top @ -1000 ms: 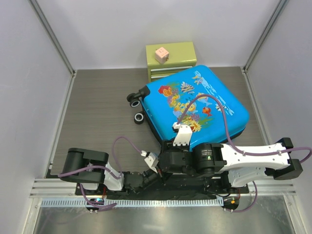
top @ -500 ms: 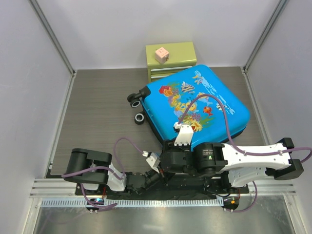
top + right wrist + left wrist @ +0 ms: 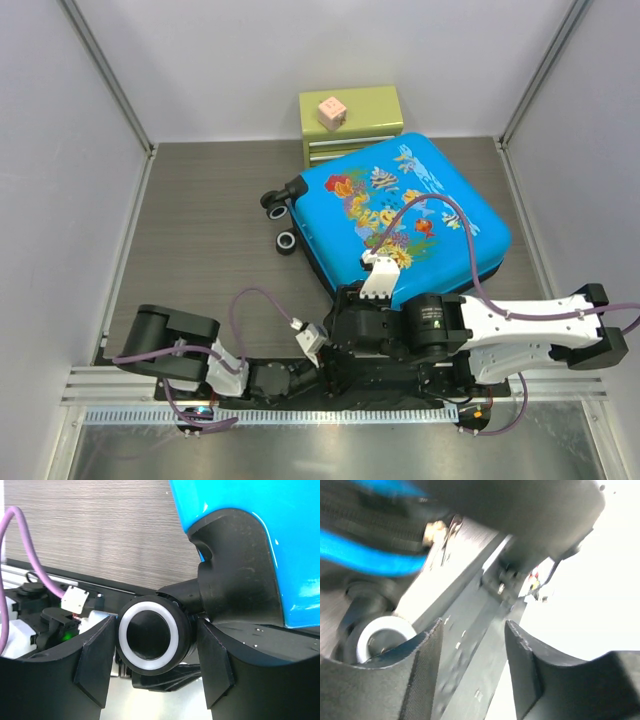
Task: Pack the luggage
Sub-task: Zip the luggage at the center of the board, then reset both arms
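Right arm's fingers clasped a black, white-ringed wheel of the bright blue fish-print hard-shell suitcase at frame centre; left arm's fingers stood apart.

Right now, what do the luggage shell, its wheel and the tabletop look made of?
Luggage shell: probably hard plastic, glossy; bright highlights on the blue.
Wheel: black plastic or rubber, fairly matte, with a white ring.
Tabletop: likely grey wood-grain laminate; fine streaks, flat sheen.

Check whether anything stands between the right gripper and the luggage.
Nothing visible does. The right gripper has one black wheel at the luggage near corner between its fingers, which look pressed against both sides.
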Robot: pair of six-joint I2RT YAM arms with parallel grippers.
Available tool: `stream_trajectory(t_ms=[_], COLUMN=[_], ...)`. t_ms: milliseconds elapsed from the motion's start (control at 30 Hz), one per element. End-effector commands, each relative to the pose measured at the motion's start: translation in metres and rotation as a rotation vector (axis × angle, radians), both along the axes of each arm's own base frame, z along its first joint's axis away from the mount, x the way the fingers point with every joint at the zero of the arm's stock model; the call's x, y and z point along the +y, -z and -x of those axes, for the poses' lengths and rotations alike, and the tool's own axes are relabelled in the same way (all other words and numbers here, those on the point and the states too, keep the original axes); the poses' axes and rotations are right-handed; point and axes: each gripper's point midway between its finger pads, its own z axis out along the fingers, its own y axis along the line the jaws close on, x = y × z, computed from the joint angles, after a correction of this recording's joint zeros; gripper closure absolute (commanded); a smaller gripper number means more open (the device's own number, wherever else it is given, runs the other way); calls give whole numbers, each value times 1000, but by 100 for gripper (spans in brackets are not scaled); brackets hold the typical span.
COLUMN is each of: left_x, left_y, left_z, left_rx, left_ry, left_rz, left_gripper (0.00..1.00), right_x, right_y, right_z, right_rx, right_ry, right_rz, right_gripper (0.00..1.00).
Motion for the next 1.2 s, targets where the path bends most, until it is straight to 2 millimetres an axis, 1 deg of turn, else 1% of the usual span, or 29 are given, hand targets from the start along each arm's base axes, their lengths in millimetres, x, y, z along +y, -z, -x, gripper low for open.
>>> stream_trajectory(t_ms=[0,33,67,133,167,200,233,267,300,333,367,400,433,467,500,533,567,600,633,667,700,767,833,867,900,933,1067,1100,1167], left_x=[13,18,22,30,37,46,51,70,79,91,104,115,127,142,155,164,185,197,206,224,231,244,247,247,247,240,229,233,235], left_y=[-32,-48,-31,-32,-31,-34,-46,-47,-51,-56,-53,-72,-78,-70,-79,-90,-81,-84,-102,-100,-107,-130,-153,-162,-178,-188,-221,-236,-243], left_z=[-6,-9,-13,-22,-27,-38,-46,-52,-58,-67,-72,-76,-84,-88,-91,-95,-101,-105,-107,-113,-115,-122,-125,-126,-127,-127,-127,-128,-129], left_rx=[49,61,53,45,22,13,6,-7,-7,0,-9,18,19,6,21,47,21,23,65,30,25,-9,-30,-47,-49,-58,-98,-85,-94], left_ry=[-44,-58,-80,-138,-165,-232,-272,-296,-321,-358,-374,-393,-438,-462,-486,-520,-574,-609,-639,-692,-713,-768,-798,-806,-809,-804,-777,-793,-809], left_rz=[128,165,77,11,-109,-159,-178,-224,-223,-209,-243,-166,-162,-221,-192,-168,-249,-258,-203,-261,-262,-273,-279,-287,-264,-256,-237,-204,-224], left_gripper=[40,35,35,34,32,31,30,29,29,28,28,28,28,28,28,28,28,28,29,29,30,31,31,31,31,31,30,31,33], right_x=[7,4,-1,-8,-12,-15,-16,-17,-19,-21,-25,-27,-29,-34,-37,-40,-47,-51,-55,-64,-69,-79,-87,-93,-96,-99,-97,-93,-92], right_y=[-33,-33,-32,-35,-35,-37,-39,-40,-41,-41,-42,-42,-43,-43,-44,-47,-53,-58,-63,-75,-82,-102,-120,-126,-129,-137,-145,-143,-149], right_z=[-11,-11,-11,-10,-9,-9,-8,-7,-6,-3,-2,0,4,5,6,6,4,1,-2,-11,-17,-30,-40,-46,-52,-56,-72,-75,-81], right_rx=[-20,-18,-18,-17,-17,-18,-17,-16,-16,-3,3,8,23,27,29,26,13,0,-19,-74,-110,-204,-264,-308,-325,-344,-398,-409,-423], right_ry=[83,81,80,77,73,62,56,48,34,21,13,6,-12,-18,-25,-30,-24,-18,-13,13,26,44,67,62,78,82,84,72,87], right_rz=[-191,-187,-170,-172,-166,-167,-167,-167,-160,-156,-146,-138,-136,-123,-121,-121,-128,-135,-141,-161,-171,-190,-193,-160,-137,-131,-35,8,17], right_gripper=[85,82,80,68,63,52,46,41,28,22,17,11,7,5,0,0,0,0,0,0,0,0,0,0,0,0,0,0,0])
